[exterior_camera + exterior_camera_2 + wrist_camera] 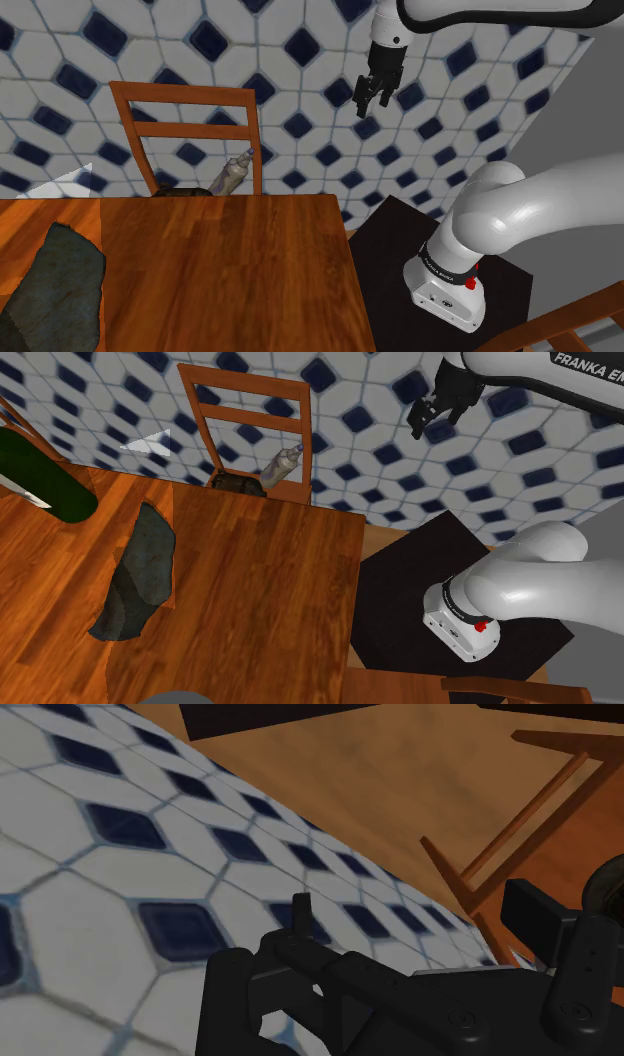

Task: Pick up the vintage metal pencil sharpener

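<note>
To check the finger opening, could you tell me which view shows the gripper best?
The shoulder view: the gripper hangs clear against the blue-and-white tiles, jaws plainly apart. The second exterior view shows it at the upper right, also open; the wrist view shows its black body close up.

This is looking like the dining corner of a home. A wooden table (230,270) is taking up the lower left of the shoulder view, with a wooden chair (185,110) standing at its far edge and part of a second chair (560,325) showing at the lower right. White tiles (300,45) with dark blue diamonds are spreading behind the chair. A dark cloth (60,280) is lying on the table.
</note>
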`<state>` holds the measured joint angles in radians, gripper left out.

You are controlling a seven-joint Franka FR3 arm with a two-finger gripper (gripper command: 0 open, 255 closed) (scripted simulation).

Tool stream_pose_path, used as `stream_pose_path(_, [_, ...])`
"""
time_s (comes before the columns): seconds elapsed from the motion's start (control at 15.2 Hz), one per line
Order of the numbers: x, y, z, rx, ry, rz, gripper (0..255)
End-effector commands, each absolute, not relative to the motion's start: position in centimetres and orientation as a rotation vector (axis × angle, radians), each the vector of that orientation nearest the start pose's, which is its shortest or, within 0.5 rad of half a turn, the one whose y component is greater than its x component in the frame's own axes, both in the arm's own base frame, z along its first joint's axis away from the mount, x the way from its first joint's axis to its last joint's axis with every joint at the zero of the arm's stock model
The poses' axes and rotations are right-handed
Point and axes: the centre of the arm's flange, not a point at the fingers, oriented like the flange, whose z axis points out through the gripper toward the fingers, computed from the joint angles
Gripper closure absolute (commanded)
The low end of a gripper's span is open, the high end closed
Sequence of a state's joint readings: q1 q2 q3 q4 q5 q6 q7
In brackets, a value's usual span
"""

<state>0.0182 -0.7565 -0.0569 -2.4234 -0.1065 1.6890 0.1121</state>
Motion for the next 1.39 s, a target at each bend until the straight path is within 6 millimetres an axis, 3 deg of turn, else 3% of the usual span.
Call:
stream_pose_path(0.0, [32.3,-2.7,55.9,-3.201,0.199,-0.039,0])
stream_pose_path(1.32, [44.0,18.1,44.2,-3.154,0.223,0.147,0])
